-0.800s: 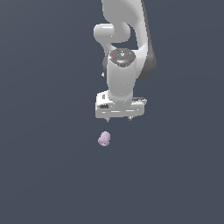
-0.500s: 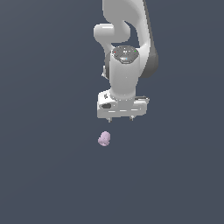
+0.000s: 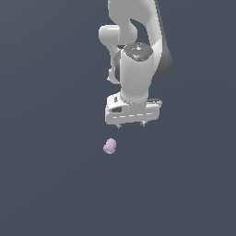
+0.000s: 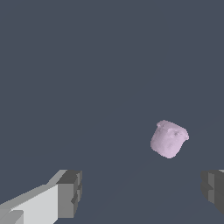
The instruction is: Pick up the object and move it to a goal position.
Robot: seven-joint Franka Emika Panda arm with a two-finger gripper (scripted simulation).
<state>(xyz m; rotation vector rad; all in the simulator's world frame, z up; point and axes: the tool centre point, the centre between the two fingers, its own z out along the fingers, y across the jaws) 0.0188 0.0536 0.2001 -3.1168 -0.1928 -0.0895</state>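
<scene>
The object (image 3: 109,146) is a small pale pink-lilac lumpy blob lying on the dark grey floor. In the exterior view my white gripper (image 3: 130,125) hangs above it and a little toward the exterior view's right, not touching it. Only the short tips of the fingers show below the white hand. The wrist view shows the object (image 4: 169,138) between and beyond my two grey fingertips (image 4: 70,193), which stand wide apart with nothing between them. The gripper (image 4: 142,190) is open.
The white arm (image 3: 136,41) rises from the hand to the upper edge of the exterior view. A plain dark grey surface (image 3: 46,184) fills everything else. No other objects show.
The hand has turned about its vertical axis and shifted slightly toward the exterior view's right. The object has not moved.
</scene>
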